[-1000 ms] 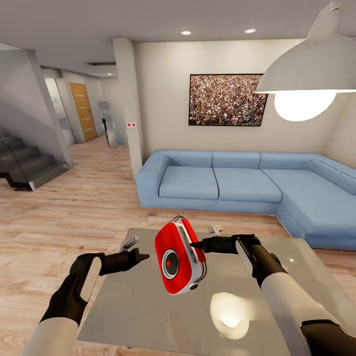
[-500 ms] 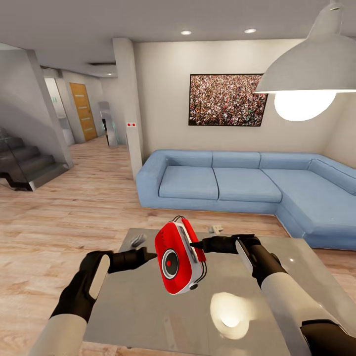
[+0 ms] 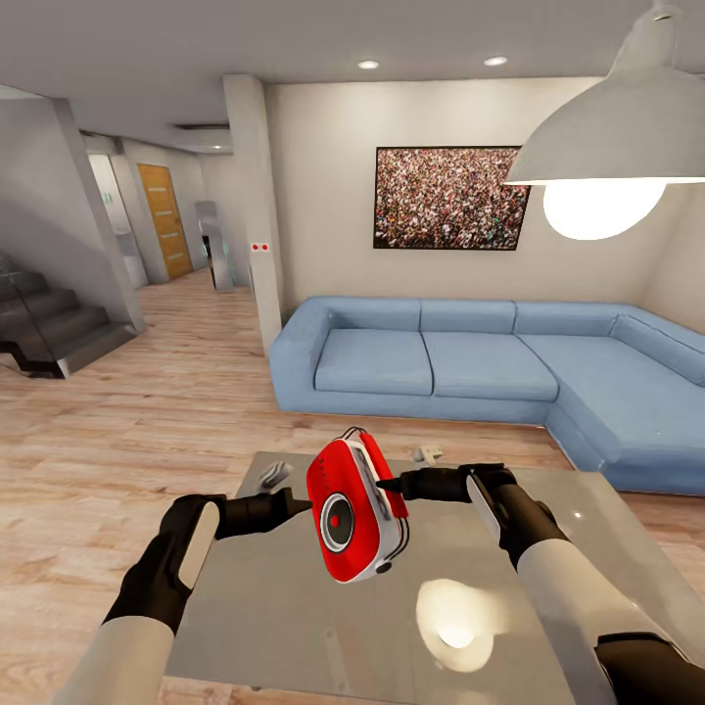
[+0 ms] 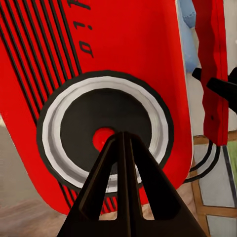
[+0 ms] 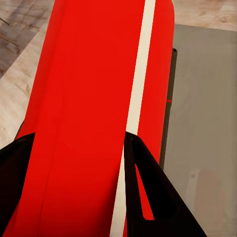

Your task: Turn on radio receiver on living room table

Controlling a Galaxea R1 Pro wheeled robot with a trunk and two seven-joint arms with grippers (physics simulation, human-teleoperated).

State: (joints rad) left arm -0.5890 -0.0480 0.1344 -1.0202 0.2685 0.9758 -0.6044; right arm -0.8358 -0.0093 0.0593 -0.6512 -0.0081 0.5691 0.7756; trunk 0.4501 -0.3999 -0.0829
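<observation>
Head view: left fingers nearer radio receiver.

Grey glossy table fills lower centre of frame, on wood plank floor; two small pale shapes show near its far edge.

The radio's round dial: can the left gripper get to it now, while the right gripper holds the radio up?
Probably yes. The right gripper holds the radio receiver above the table with its dial facing the left gripper, whose closed fingertips point at the dial's centre with nothing between.
</observation>
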